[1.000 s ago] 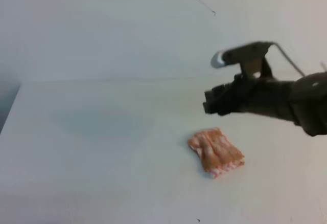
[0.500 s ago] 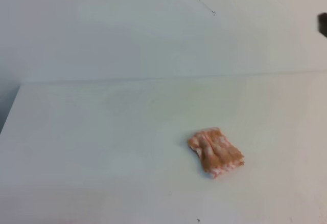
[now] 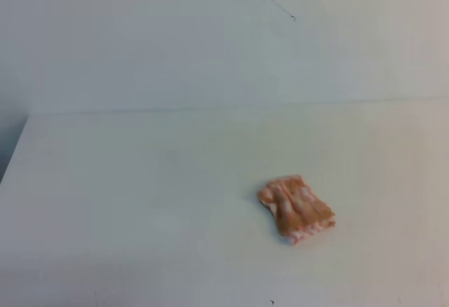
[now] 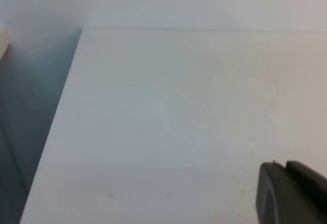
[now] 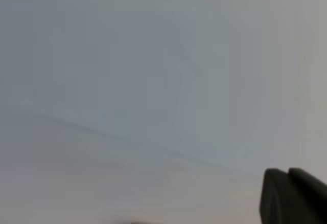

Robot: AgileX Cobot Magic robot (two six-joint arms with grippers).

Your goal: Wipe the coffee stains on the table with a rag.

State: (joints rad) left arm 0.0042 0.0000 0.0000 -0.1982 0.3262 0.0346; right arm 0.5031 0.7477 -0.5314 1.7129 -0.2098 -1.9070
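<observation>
The orange-pink rag (image 3: 296, 208) lies crumpled on the white table (image 3: 140, 202), right of the middle and toward the front. No amber-brown coffee stain shows in any view. Neither gripper shows in the exterior high view. In the left wrist view only a dark part of my left gripper (image 4: 292, 193) shows at the bottom right, above bare tabletop (image 4: 179, 121). In the right wrist view only a dark part of my right gripper (image 5: 294, 196) shows at the bottom right, facing the pale wall. Neither view shows how the jaws stand.
The table's left edge (image 3: 14, 153) drops off to a darker gap, which also shows in the left wrist view (image 4: 56, 116). A pale wall (image 3: 210, 41) rises behind the table's far edge.
My right arm, which hung above and behind the rag a second ago, has pulled away to the right and left the exterior high view. The rag has not moved.
</observation>
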